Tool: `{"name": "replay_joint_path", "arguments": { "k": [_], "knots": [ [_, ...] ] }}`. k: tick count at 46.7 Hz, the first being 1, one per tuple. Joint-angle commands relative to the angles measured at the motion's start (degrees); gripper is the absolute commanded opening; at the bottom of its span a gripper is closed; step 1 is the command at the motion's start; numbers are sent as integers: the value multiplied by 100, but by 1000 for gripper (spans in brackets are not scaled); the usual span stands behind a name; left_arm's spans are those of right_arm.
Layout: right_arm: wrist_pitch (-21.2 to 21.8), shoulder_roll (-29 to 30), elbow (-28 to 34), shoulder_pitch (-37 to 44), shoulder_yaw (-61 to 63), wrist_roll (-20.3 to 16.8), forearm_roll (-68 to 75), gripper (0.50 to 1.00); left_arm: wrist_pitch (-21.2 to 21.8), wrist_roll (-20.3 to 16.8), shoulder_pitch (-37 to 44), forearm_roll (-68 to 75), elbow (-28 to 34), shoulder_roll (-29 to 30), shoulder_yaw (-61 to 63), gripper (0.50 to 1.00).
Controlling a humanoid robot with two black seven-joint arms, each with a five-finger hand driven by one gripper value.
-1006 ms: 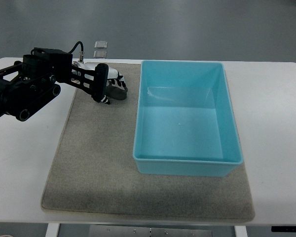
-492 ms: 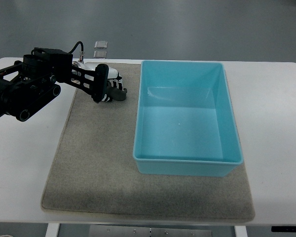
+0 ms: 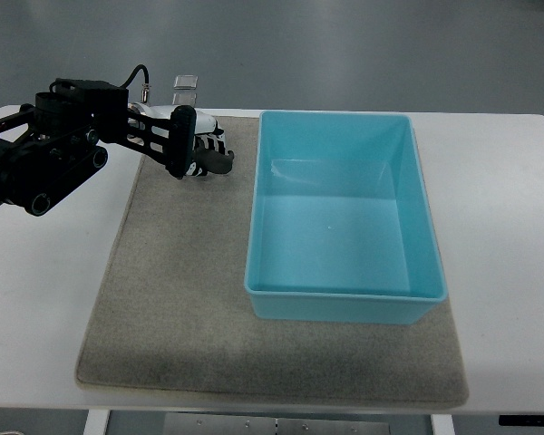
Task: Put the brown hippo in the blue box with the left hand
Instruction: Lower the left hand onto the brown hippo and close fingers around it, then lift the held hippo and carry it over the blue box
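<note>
Lighting: bright, even, overhead. Shadows: soft, faint, beneath blue box (image 3: 344, 217). Glare: mild on white bench (image 3: 508, 227). Focus: sharp throughout.

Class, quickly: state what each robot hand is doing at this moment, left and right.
Left robot hand: over the far left corner of the mat; it is closed, but whether it is holding anything cannot be told.
Right robot hand: not in view.

Left hand (image 3: 192, 152), fingers curled shut.
</note>
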Motion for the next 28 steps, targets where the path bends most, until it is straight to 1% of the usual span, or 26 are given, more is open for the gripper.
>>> {"name": "replay_joint_path", "arguments": {
  "k": [1, 9, 12, 17, 28],
  "knots": [
    [2, 0, 0, 0, 0, 0, 0, 936, 123, -14, -58, 6, -4, 12, -3, 500],
    [2, 0, 0, 0, 0, 0, 0, 936, 509, -76, -269, 15, -57, 12, -11, 500],
    [2, 0, 0, 0, 0, 0, 0, 936, 597, -172, -392, 15, -66, 12, -11, 500],
    [2, 0, 0, 0, 0, 0, 0, 936, 685, -286, -515, 24, -83, 12, -11, 500],
    [2, 0, 0, 0, 0, 0, 0, 936, 764, -287, -542, 15, -382, -6, -29, 500]
  ]
}}
